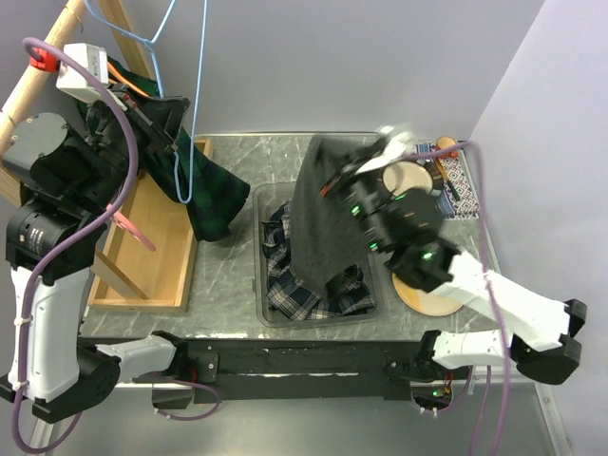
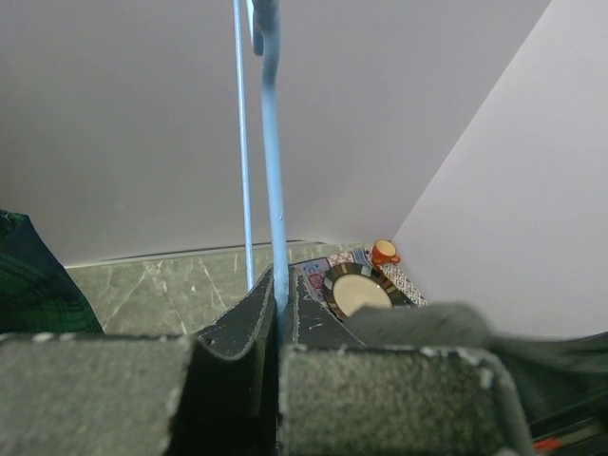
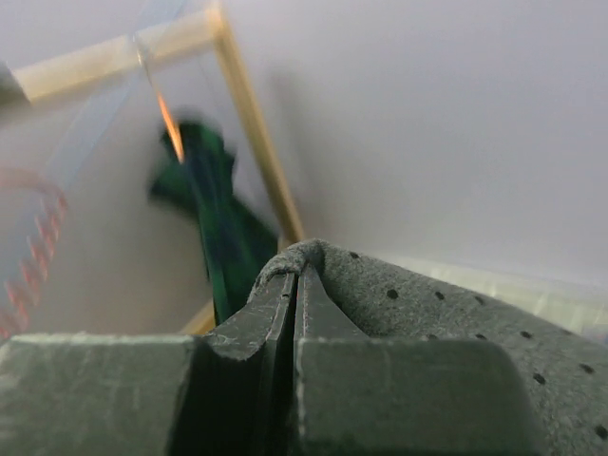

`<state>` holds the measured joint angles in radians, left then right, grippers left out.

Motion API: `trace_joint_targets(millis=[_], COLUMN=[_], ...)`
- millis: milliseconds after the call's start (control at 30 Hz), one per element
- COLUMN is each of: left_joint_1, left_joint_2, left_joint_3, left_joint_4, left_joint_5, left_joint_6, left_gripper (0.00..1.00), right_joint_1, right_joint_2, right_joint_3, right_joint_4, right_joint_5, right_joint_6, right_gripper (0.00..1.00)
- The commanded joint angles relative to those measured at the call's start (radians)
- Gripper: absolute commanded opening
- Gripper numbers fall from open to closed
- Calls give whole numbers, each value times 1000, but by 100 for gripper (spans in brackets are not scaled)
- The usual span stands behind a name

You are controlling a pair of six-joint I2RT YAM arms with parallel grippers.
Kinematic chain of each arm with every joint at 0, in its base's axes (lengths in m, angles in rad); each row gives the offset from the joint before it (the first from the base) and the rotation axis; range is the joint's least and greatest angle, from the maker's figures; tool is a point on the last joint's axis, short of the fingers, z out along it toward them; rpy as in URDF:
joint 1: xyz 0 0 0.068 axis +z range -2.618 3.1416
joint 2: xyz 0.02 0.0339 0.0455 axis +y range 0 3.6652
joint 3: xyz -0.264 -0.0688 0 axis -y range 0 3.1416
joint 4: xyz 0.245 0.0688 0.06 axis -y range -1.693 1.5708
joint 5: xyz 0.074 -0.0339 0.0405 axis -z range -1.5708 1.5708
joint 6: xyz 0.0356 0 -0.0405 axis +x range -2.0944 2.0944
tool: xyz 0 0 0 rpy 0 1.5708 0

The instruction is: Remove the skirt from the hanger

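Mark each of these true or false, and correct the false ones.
1. The left end effector is shut on the blue hanger. True.
2. The grey skirt still hangs on the hanger. False: it is off the hanger, held up over the clear bin.
3. The right end effector grips the grey skirt. True.
4. The clear bin holds nothing. False: plaid cloth lies in it.
5. A dark green garment hangs by the wooden rack. True.
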<state>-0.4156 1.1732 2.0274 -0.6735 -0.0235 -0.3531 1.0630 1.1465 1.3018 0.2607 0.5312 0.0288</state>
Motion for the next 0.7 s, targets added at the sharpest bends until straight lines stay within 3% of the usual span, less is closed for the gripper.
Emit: trace_joint_targets(millis=[0,267,367,533,667], left_joint_1=[1,1,1,1,1], left_joint_2=[-26,-1,-1,-29,-29], left_joint_3=[-32,-16,-16,-64,-67], left_joint_4=[69,35,25,49,32], left_joint_5=[-4,0,-7,2,11], left_joint_6=[23,32,36,22,11], left_gripper=[1,1,1,1,1], right_joint_1=[-31,-43,-44,-49,-49], right_joint_2=[21,235,301,290,168], right_joint_3=[-226,-619,-713,-651,-625], right_joint_4=[101,259,350,164,69], right_joint_5=[-117,-243,-289,-235,-215], right_joint_6=[331,811,856,821,787], right_gripper=[0,0,0,0,23])
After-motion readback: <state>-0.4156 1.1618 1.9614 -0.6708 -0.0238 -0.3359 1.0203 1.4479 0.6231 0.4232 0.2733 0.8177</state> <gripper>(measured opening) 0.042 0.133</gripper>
